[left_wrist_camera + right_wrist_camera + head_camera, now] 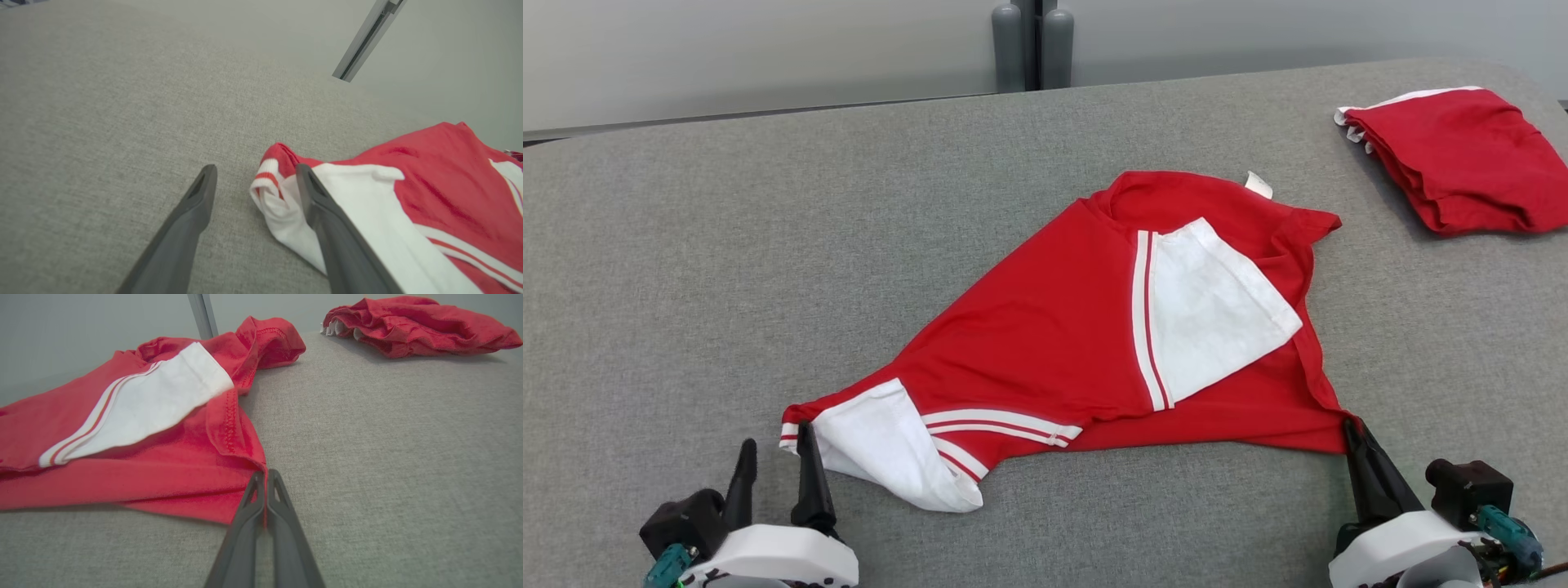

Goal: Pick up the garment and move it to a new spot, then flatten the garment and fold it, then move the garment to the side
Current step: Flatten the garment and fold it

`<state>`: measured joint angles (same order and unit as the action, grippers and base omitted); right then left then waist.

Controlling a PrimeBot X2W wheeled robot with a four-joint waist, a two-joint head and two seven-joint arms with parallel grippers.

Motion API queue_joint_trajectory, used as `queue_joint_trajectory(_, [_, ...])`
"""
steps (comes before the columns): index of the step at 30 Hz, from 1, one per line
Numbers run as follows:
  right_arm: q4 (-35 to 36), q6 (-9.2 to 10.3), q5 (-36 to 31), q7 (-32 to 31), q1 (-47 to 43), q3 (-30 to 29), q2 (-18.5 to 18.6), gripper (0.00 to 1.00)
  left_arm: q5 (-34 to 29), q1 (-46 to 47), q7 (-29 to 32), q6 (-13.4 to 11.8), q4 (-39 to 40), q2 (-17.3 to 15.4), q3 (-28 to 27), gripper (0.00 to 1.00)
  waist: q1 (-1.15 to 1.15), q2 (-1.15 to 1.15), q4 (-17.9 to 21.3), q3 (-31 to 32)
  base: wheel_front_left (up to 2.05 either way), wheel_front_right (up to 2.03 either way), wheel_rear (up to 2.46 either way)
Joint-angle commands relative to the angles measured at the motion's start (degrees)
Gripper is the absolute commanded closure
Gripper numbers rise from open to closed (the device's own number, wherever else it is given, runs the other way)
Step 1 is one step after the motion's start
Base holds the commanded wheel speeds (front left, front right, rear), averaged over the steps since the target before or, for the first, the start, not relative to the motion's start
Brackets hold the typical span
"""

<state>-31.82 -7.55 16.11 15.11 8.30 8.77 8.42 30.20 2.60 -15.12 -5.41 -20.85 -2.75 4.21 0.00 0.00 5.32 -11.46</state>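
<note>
The red-and-white garment point(1045, 327) lies spread, rumpled, on the grey worktop point(686, 245). The right jaws are pinched tight on the garment's near right hem corner. The left jaws stand wide apart just beside its near left sleeve (the white one), gripping nothing. A folded red pile point(1462, 155) sits well beyond the garment.

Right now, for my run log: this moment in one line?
left gripper open at sleeve | right gripper shut on garment corner | folded garment far right
</note>
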Motion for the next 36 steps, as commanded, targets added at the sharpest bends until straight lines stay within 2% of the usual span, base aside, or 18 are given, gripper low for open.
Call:
queue_joint_trajectory(1, [-0.1,0.13,0.4,0.0,-0.5,0.0,0.4,1.0,-2.7,0.0,0.0,-0.6,1.7,-0.3,-0.8,0.0,0.0,0.0,0.0,0.0,0.0,0.0,0.0])
queue_joint_trajectory(3, [-0.1,0.13,0.3,0.0,-0.9,0.0,0.4,1.0,-7.0,-0.8,0.0,-0.6,4.8,-0.2,-1.6,0.0,0.0,0.0,0.0,0.0,0.0,0.0,0.0])
queue_joint_trajectory(6, [0.0,0.13,0.4,0.0,-1.3,0.1,0.1,1.0,-13.4,-0.9,0.0,0.9,8.9,-0.4,-0.4,0.0,0.0,0.0,-0.3,-0.1,0.0,0.0,0.0])
queue_joint_trajectory(11, [-0.7,0.12,0.4,0.0,-1.0,1.7,0.4,1.0,-22.2,2.8,1.9,2.3,5.0,-3.2,5.7,0.0,0.0,0.0,-0.3,0.1,0.0,0.0,0.0])
queue_joint_trajectory(19, [-1.9,0.12,0.7,0.0,0.6,4.0,0.4,1.0,-29.3,9.5,15.6,1.4,-0.3,-6.2,11.0,0.0,0.0,0.0,1.4,0.1,0.0,0.0,0.0])
queue_joint_trajectory(24, [-2.4,0.13,1.3,0.0,1.2,5.2,0.5,1.0,-30.9,9.9,20.3,0.8,0.1,-7.7,11.9,0.01,0.0,0.0,2.7,0.1,0.0,0.0,0.0])
queue_joint_trajectory(25, [-2.3,0.13,1.4,0.0,1.2,5.3,0.5,1.0,-30.9,9.5,20.5,1.0,0.9,-7.9,12.1,0.53,0.0,0.0,2.8,0.1,0.0,0.0,0.0])
queue_joint_trajectory(26, [-2.3,0.13,1.5,0.0,1.2,5.3,0.6,1.0,-31.1,9.0,20.2,1.1,1.9,-8.0,12.4,1.0,0.0,0.0,3.0,0.2,0.0,0.0,0.0])
queue_joint_trajectory(36, [-1.9,0.13,1.9,0.0,-0.3,3.2,0.7,1.0,-29.7,2.9,20.0,0.0,11.8,-8.4,12.8,1.0,0.0,0.0,1.9,1.1,0.0,0.0,0.0])
